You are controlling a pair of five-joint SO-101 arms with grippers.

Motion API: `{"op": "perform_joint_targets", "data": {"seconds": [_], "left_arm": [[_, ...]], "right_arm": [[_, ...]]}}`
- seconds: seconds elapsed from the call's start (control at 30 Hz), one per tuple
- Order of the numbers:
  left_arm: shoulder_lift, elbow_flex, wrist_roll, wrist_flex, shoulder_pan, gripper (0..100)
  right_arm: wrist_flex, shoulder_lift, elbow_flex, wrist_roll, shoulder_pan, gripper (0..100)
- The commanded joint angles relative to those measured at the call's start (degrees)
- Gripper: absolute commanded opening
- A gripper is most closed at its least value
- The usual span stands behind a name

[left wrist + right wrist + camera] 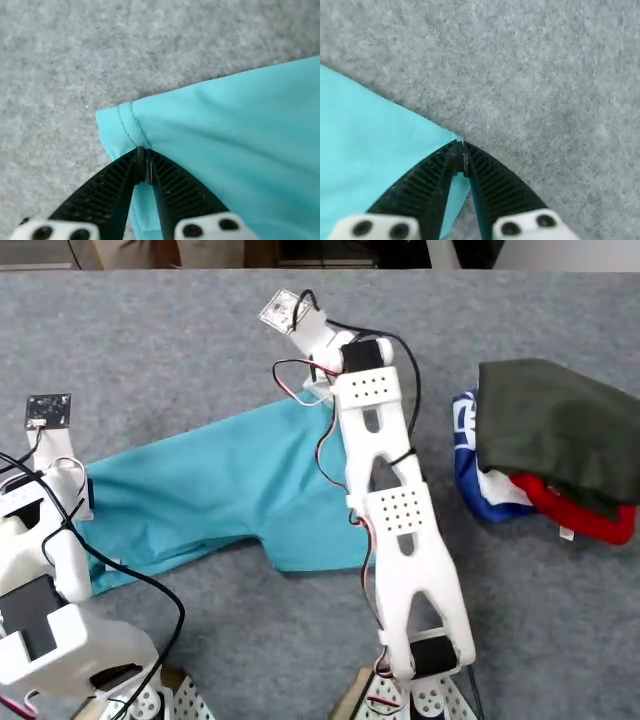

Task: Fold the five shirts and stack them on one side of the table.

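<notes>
The teal shirt lies flat across the bench, its long axis running between the arms, with the left jaws pinched shut on its hemmed corner at one end and the right jaws shut on the far corner nearest the stack.

Smooth matt cloth shirt on a rough, perhaps felt-covered table.
</notes>
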Motion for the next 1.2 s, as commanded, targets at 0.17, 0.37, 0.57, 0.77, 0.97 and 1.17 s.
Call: {"op": "perform_joint_targets", "data": {"seconds": [0.17, 0.37, 0.57, 0.77, 0.97, 1.17], "left_arm": [[-13.1, -0.3, -1.1, 10.5, 0.0, 2], [-35.0, 5.9, -0.8, 22.9, 2.2, 2], [-51.7, 19.2, -4.6, 34.7, 5.1, 2], [-57.9, 31.5, -5.1, 26.4, 1.2, 2], [-56.2, 38.0, -8.4, 21.0, 0.8, 2], [-56.2, 35.9, -13.1, 25.5, -3.3, 2]], "right_arm": [[10.8, -8.7, -6.3, 0.9, -0.8, 0.4], [19.6, -20.4, -4.9, -0.4, -1.5, 0.2], [19.5, -32.0, 11.0, -3.1, -2.9, 0.2], [15.6, -34.4, 29.5, -2.8, -3.3, 0.2], [4.9, -28.6, 37.2, -2.8, -2.5, 0.2], [2.5, -19.6, 34.1, -2.8, 0.7, 0.2]]}}
